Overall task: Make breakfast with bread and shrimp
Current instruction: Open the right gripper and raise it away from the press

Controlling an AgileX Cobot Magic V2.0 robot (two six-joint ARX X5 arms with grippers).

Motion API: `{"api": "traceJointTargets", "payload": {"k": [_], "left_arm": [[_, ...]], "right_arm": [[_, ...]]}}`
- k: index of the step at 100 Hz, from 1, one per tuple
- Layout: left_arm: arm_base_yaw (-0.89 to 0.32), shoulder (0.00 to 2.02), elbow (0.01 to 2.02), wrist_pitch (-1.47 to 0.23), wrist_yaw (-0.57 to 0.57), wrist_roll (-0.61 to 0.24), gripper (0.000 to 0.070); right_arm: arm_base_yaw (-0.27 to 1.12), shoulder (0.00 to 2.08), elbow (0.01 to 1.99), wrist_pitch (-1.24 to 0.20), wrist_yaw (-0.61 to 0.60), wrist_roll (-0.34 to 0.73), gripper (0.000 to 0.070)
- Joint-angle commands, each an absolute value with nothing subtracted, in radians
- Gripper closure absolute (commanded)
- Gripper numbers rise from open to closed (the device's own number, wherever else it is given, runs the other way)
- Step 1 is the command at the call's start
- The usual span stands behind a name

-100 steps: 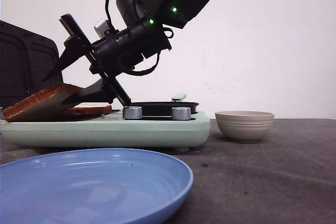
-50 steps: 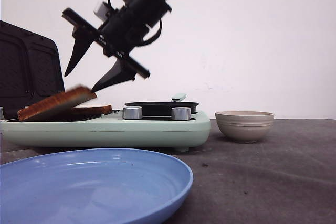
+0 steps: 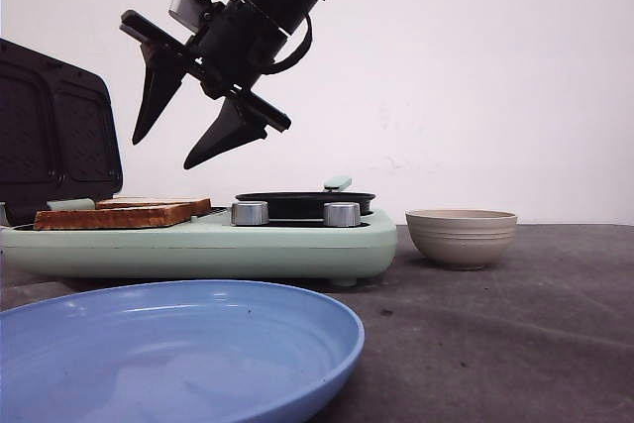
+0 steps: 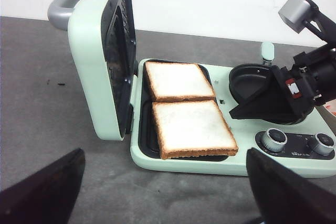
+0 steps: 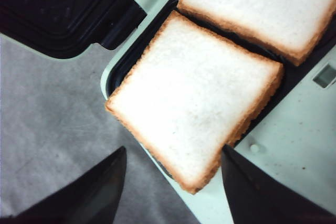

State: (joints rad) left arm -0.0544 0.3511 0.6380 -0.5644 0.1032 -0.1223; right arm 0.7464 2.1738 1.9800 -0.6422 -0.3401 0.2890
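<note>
Bread placing looks done: both slices (image 4: 192, 128) lie flat side by side in the grill (image 4: 273, 162). My right gripper (image 3: 188, 131) hangs above them, fingers wide apart, empty. Next: shrimp.

The right claw (image 3: 188, 126) hangs with its fingers spread above the breakfast maker (image 3: 198, 243), and open air lies between its tips and the two bread slices (image 4: 184, 103) lying flat in the dark tray. On the far left the raised lid (image 3: 54, 126) stands upright as a wall, closing off any approach from that side. Just right of the slices sit the small black pan (image 3: 305, 202) and the two silver knobs (image 3: 295, 213), low obstacles. Past the appliance, the beige bowl (image 3: 461, 236) stands on the tabletop (image 3: 515, 324) with bare surface around it. The blue plate (image 3: 178, 344) fills the near left foreground.
</note>
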Motion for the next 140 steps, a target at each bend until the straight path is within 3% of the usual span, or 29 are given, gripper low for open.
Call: {"api": "traceJointTargets", "payload": {"k": [1, 24, 83, 96, 120, 140], "left_arm": [[-0.052, 0.351, 0.644, -0.554, 0.100, -0.121, 0.0155], [-0.052, 0.351, 0.644, -0.553, 0.093, -0.121, 0.0155], [-0.052, 0.351, 0.644, -0.561, 0.093, -0.121, 0.0155], [-0.052, 0.351, 0.644, -0.561, 0.093, -0.117, 0.0155], [-0.052, 0.351, 0.644, -0.561, 0.093, -0.117, 0.0154], [-0.052, 0.351, 0.644, -0.560, 0.093, -0.118, 0.0155]], "right_arm": [[0.756, 2.148, 2.011, -0.645, -0.303, 0.232, 0.0349], [0.744, 2.008, 2.011, -0.675, -0.199, 0.098, 0.0351], [0.715, 1.638, 1.954, -0.754, -0.149, -0.016, 0.0352], [0.715, 1.528, 1.787, -0.682, -0.120, -0.016, 0.0352], [0.717, 1.222, 1.294, -0.438, -0.049, -0.001, 0.0353], [0.716, 0.965, 0.969, -0.390, 0.033, 0.062, 0.0353]]}}
